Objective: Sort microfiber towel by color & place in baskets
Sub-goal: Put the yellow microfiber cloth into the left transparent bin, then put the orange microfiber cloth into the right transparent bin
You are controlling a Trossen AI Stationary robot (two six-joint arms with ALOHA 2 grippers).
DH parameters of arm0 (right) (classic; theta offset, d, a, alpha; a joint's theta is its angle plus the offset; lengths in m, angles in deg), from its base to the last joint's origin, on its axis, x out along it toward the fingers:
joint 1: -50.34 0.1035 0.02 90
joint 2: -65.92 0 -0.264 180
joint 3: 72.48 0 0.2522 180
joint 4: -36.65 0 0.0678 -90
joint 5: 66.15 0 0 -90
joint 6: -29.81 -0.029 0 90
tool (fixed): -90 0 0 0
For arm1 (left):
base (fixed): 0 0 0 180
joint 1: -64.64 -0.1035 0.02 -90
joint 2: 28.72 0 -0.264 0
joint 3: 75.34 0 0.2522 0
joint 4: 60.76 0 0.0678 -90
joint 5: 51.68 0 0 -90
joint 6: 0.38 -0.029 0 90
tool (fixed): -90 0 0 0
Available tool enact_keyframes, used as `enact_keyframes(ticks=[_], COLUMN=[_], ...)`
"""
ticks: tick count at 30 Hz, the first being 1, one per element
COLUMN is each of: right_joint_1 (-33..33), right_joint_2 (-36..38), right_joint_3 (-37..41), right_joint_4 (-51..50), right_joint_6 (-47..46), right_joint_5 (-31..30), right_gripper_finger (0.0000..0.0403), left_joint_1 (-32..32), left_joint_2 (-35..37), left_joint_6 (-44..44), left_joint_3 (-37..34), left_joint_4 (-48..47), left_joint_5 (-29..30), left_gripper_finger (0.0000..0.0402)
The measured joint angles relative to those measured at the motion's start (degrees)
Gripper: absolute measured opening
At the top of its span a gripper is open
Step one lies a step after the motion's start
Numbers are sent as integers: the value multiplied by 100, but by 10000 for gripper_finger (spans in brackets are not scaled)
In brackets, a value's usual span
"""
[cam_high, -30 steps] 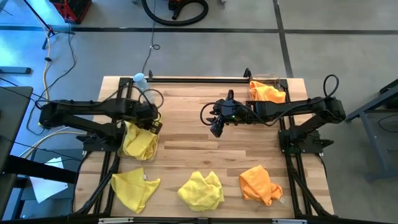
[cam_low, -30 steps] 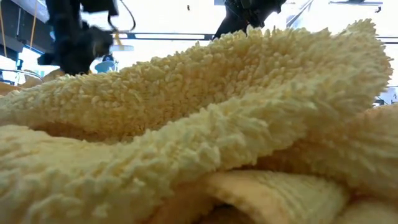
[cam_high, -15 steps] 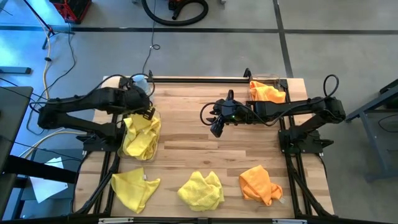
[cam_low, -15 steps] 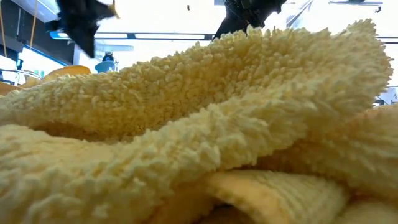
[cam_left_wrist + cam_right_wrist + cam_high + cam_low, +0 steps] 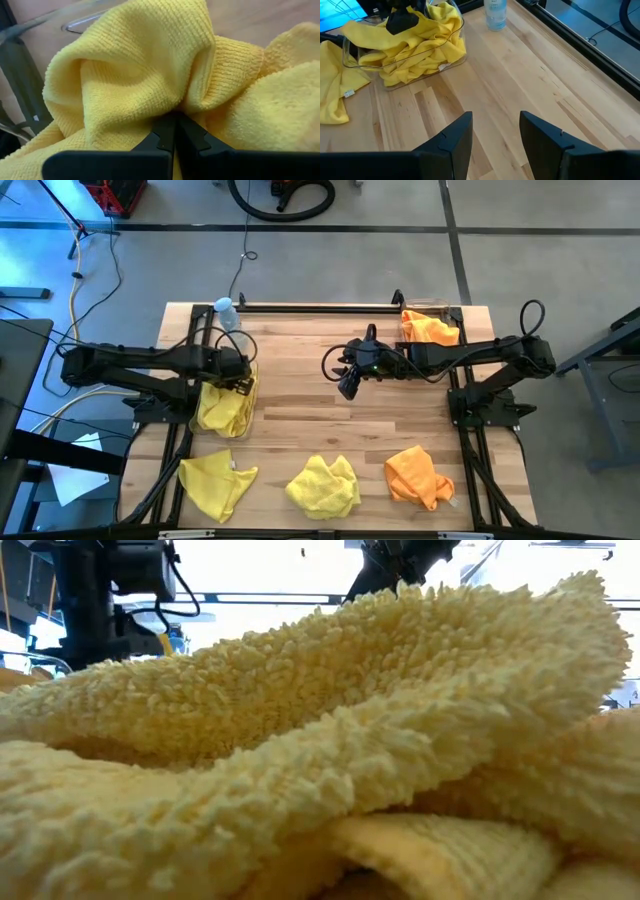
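Note:
My left gripper [image 5: 240,377] is down in the left clear basket [image 5: 249,418], shut on a yellow towel [image 5: 150,65] in the pile of yellow towels [image 5: 224,406] there. The right wrist view shows that same basket [image 5: 445,60] and my left gripper [image 5: 402,21]. My right gripper [image 5: 347,389] hangs open over the middle of the table and touches nothing. The right basket [image 5: 452,312] at the far right corner holds orange towels [image 5: 429,328]. Near the table's front edge lie two loose yellow towels [image 5: 215,483] [image 5: 322,485] and an orange towel [image 5: 417,475]. My left gripper pinches a raised fold of the yellow towel [image 5: 187,97] between its two shut fingers [image 5: 162,131], coming from above and pointing down. The cloth puckers toward the fingertips. The rest of the towel lies on the pile in the basket.
A clear bottle with a blue cap [image 5: 225,310] stands at the far left corner behind the left basket. In the low view a yellow towel [image 5: 350,740] right before the camera hides most of the table. The bare wood [image 5: 330,425] between the arms is free.
My left gripper rose and swung toward the table's far edge, then came back down into the left basket. The right arm kept still.

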Motion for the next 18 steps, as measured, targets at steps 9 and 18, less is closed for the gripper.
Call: enact_keyframes(ticks=[9, 18], right_joint_1=[0, 8], right_joint_2=[0, 0], right_joint_3=[0, 0], right_joint_4=[-2, -279], right_joint_6=[0, -442], right_joint_5=[0, 116], right_gripper_finger=[158, 158], left_joint_1=[0, 0], left_joint_2=[2, 9], left_joint_6=[13, -74], left_joint_3=[309, 1405], left_joint_4=[-52, -814], left_joint_5=[99, 232], left_gripper_finger=[0, 0])
